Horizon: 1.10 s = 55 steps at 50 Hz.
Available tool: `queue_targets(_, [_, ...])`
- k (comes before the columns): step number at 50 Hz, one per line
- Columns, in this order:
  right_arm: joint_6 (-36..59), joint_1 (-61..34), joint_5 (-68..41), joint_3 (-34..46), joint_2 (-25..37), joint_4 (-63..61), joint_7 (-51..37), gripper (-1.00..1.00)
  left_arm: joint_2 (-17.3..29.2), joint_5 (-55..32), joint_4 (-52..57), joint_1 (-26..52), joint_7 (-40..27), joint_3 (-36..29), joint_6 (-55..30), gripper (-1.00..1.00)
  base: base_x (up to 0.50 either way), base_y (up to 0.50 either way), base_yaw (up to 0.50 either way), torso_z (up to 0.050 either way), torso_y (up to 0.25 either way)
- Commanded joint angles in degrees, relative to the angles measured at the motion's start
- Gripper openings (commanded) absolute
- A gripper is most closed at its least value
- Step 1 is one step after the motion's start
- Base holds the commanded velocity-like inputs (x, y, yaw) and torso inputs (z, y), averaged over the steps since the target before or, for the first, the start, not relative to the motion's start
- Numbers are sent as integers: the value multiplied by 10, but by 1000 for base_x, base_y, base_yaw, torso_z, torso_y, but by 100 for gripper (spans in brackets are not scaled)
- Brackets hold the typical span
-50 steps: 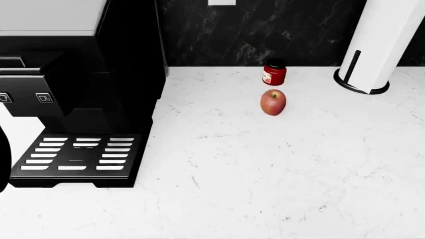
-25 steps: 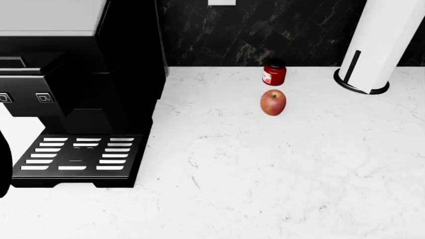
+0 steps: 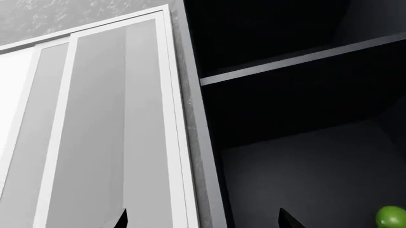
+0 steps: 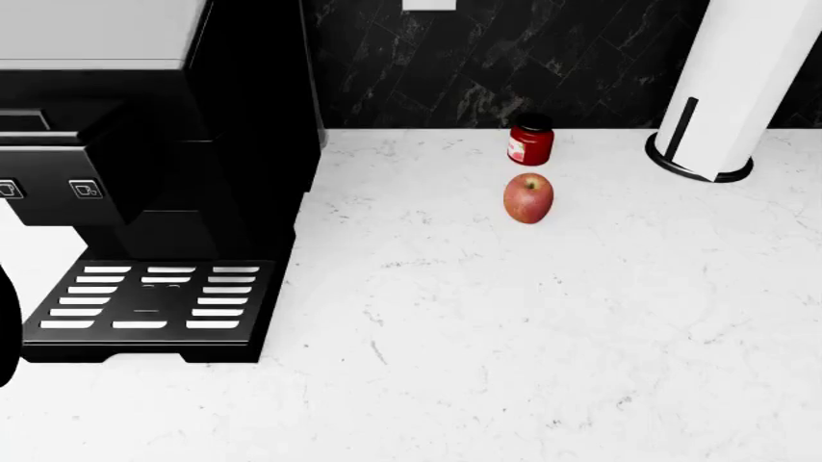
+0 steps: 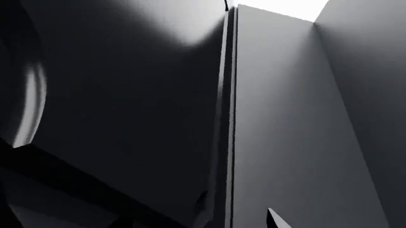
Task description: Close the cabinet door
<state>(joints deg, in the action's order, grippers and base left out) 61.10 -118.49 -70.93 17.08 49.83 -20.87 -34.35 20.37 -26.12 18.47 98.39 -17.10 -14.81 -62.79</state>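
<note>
Our left gripper (image 3: 201,219) shows only two dark fingertips at the edge of its wrist view, spread wide with nothing between them, so we read it as released. It points up at the cabinet: a closed white panelled door (image 3: 95,133) lies to one side, and beside it is the open, dark cabinet interior (image 3: 298,118) with a shelf (image 3: 298,59) across it. A small green object (image 3: 392,217) sits low inside.

Our right gripper (image 5: 235,213) is harder to read. We see two small tips near a tall grey panel (image 5: 285,123) seen almost edge-on, which we take to be the open cabinet door, but we cannot tell whether the gripper is spread or clenched. The panel's edge (image 5: 228,114) runs just beside the tips.

Down on the bench (image 4: 540,318), the head view shows just a sliver of a dark arm at its left edge, and otherwise only a coffee machine (image 4: 154,173), an apple (image 4: 528,196), a red jar (image 4: 530,141) and a paper towel holder (image 4: 726,87).

The risk, as we judge it, is pushing blind. The door is out of the head view, so a fingertip could slip off its thin edge, or our left gripper could be caught in the opening as the door swings shut.
</note>
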Motion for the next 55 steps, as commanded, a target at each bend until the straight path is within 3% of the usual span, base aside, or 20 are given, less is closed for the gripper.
queue_targets(1, [-9, -12, -8, -7, -69, 46, -17, 100, 4, -4, 4, -2, -2, 6, -2, 100, 0, 0, 0, 0, 0])
queue_targets(41, [-52, -20, 7, 29, -185, 134, 8, 100, 19, -20, 21, 39, -1, 29, -17, 100, 0, 0, 0, 1, 0])
queue_targets(55, [-62, 5, 14, 43, -199, 135, 13, 100, -40, -123, 41, 31, -17, 158, -107, 100, 0, 0, 0, 1, 0])
